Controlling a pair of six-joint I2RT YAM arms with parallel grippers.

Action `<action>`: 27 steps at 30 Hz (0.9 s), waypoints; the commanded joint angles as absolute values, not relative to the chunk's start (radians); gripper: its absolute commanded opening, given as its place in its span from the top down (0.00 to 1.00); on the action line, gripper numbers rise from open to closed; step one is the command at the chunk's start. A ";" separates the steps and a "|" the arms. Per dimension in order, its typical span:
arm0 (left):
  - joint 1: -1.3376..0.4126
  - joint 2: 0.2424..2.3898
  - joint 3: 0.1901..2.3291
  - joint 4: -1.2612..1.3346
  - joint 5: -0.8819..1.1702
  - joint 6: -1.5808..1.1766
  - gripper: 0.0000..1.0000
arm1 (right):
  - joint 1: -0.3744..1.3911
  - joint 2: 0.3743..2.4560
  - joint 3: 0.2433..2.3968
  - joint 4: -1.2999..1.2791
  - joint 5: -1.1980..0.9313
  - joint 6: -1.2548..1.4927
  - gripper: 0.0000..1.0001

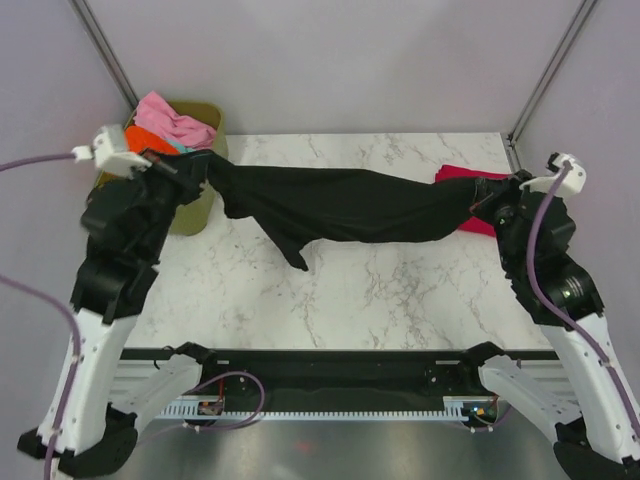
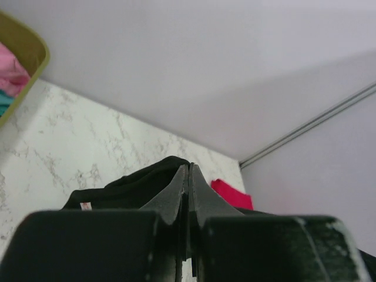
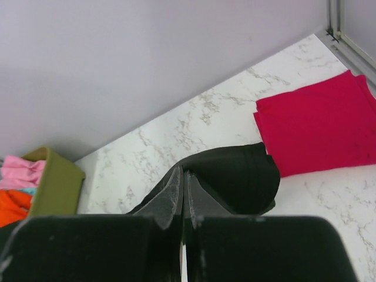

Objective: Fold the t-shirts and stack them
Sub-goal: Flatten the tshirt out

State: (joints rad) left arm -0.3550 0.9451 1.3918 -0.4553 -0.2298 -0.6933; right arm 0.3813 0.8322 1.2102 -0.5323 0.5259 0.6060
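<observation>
There — t-shirt (image 1: 350, 205) between left tool (image 1: 203, 167), right tool (image 1: 481, 199)

Near table (image 1: 400, 300) lies open below the stretched black shirt (image 1: 350, 205); tub (image 1: 198, 212) blocks far left, red shirt (image 1: 458, 175) far right.

top external: high behind both arm bases, looking down on the whole table (image 1: 400, 290) | left wrist: close behind left gripper (image 2: 189, 170), high, facing along it | right wrist: close behind right gripper (image 3: 184, 173), angled downward | shared by all: black t-shirt (image 1: 350, 205), crimson t-shirt (image 3: 317, 126), olive tub (image 2: 26, 56)
</observation>
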 commanded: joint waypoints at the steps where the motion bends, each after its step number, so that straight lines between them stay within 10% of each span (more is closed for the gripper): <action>1: -0.353 0.795 1.405 -0.495 -0.293 -0.644 0.98 | 0.377 0.757 1.287 -0.586 0.445 0.557 1.00; 14: -0.353 0.756 1.409 -0.591 -0.302 -0.672 0.98 | 0.377 0.709 1.335 -0.664 0.301 0.535 1.00; 27: -0.255 1.269 1.239 -0.299 -0.316 -0.787 0.98 | 0.374 1.229 1.218 -0.330 0.486 0.627 1.00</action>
